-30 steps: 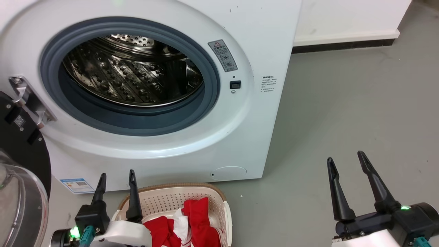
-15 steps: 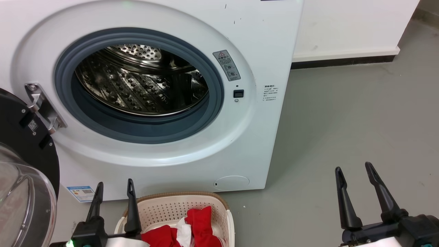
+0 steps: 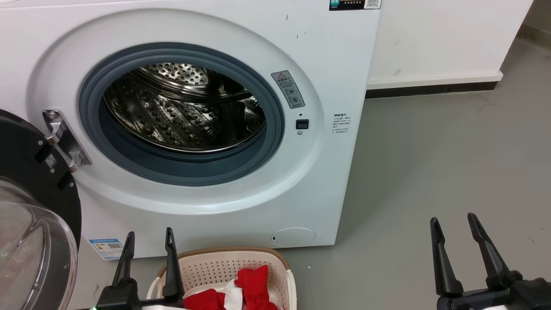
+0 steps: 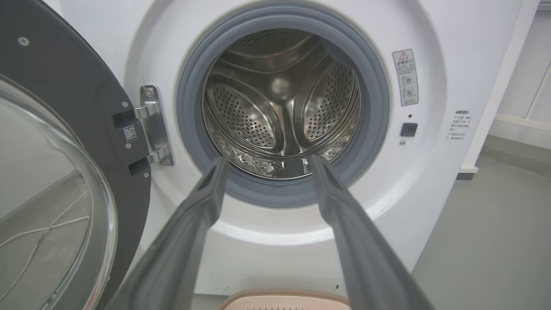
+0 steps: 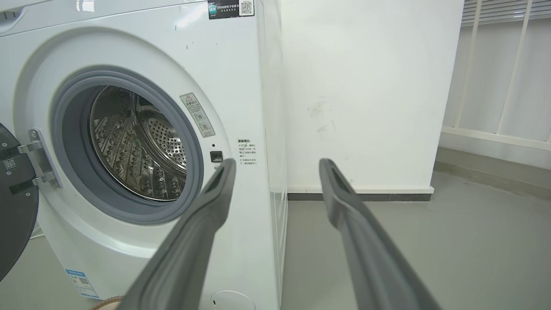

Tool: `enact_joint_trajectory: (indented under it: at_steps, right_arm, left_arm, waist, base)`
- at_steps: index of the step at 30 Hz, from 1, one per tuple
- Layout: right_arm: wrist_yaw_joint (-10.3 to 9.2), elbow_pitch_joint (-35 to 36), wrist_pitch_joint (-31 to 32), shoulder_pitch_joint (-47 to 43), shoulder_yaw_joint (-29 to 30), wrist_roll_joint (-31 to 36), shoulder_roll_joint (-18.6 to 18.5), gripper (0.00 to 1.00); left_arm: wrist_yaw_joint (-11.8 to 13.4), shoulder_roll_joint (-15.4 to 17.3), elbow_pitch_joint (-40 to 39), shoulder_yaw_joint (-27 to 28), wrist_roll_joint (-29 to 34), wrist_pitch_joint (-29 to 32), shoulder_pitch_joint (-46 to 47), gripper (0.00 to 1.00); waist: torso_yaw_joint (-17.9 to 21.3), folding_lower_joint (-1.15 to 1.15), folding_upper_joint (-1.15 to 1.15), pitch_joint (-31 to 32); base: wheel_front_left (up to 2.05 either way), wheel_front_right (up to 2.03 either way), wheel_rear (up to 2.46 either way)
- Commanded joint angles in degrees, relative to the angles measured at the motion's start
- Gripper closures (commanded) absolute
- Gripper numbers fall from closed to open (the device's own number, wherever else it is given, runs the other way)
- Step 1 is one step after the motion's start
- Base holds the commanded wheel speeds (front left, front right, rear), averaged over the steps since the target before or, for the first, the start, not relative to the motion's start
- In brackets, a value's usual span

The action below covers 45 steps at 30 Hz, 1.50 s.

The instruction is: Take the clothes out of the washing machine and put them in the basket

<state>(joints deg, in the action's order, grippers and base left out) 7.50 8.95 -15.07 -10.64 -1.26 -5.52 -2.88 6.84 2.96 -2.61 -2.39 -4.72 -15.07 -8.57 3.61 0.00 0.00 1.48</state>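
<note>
Red clothes with white trim point(image 3: 254, 284) are in the basket point(image 3: 206, 269), just right of the left tool point(image 3: 149, 233), no tool touching them. Basket sits on the floor point(image 3: 430, 163) close against the front of the washing machine point(image 3: 327, 185), under the grey door seal point(image 3: 181, 172), well left of the right tool point(image 3: 453, 218). Drum point(image 4: 275, 99) is straight ahead of the left tool: bare perforated steel, no fabric on the parts that show, near bottom partly cut off by the seal. Door point(image 3: 26, 163) is swung wide open, left of the left tool. Left tool: fingers spread apart, nothing between them, by the basket's left rim in the head view. Right tool: parted about the same, empty, over bare floor off the machine's right side. Progress, as a judgement: unloading looks done or nearly so, clothes in basket, drum looks empty. Left, if anything, is a check of the drum's hidden near bottom
</note>
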Motion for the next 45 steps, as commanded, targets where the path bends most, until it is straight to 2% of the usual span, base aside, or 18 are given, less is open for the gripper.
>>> enact_joint_trajectory:
  at_steps: [1,6,18,31,32,35,45]
  right_arm:
    - [-0.02,-0.05,-0.15,-0.58,0.10,-0.24,0.01,0.00]
    - [-0.02,-0.35,-0.15,-0.96,0.34,-0.62,0.01,0.00]
    - [-0.02,-0.51,-0.15,-0.53,0.01,-0.61,0.01,0.00]
    - [-0.02,-0.33,-0.15,-0.38,-0.35,-0.45,0.01,0.00]
    - [0.00,-0.35,0.00,-0.28,-0.28,-0.44,0.00,1.00]
    - [0.00,-1.39,0.07,-0.50,-0.47,-0.96,0.01,1.00]
    - [0.00,-4.15,2.17,1.90,-0.34,-13.89,-0.87,1.00]
  left_arm:
    - [0.32,-0.11,-0.32,-0.12,-0.06,-0.14,-0.57,0.00]
    - [0.63,-0.12,-0.21,-0.21,-0.46,-0.14,-0.83,0.00]
    - [-2.49,-0.13,1.72,2.15,-1.00,-0.15,-0.32,0.00]
    - [-2.14,-0.13,2.32,2.65,0.00,-0.15,-0.11,0.00]
    - [-2.30,-0.01,2.22,2.62,-0.36,0.01,-0.37,1.00]
    - [-2.41,-0.06,3.39,2.52,-1.07,0.12,-0.66,1.00]
    - [-3.98,0.37,5.06,2.88,-13.59,2.68,1.48,1.00]
  waist:
    - [-0.07,0.00,0.00,0.08]
    - [-0.36,0.00,0.00,0.32]
    - [-0.68,0.00,0.00,0.30]
    - [-0.66,0.00,0.00,0.38]
    - [-0.67,0.00,0.00,0.39]
    - [-0.68,0.00,0.00,0.38]
    - [-0.92,0.00,0.00,0.21]
  base:
    - [0.00,0.00,0.00]
    - [0.00,0.00,0.00]
    - [0.00,0.00,0.00]
    - [0.00,0.00,0.00]
    - [0.00,0.00,0.00]
    - [0.00,0.00,0.00]
    - [0.00,0.00,0.00]
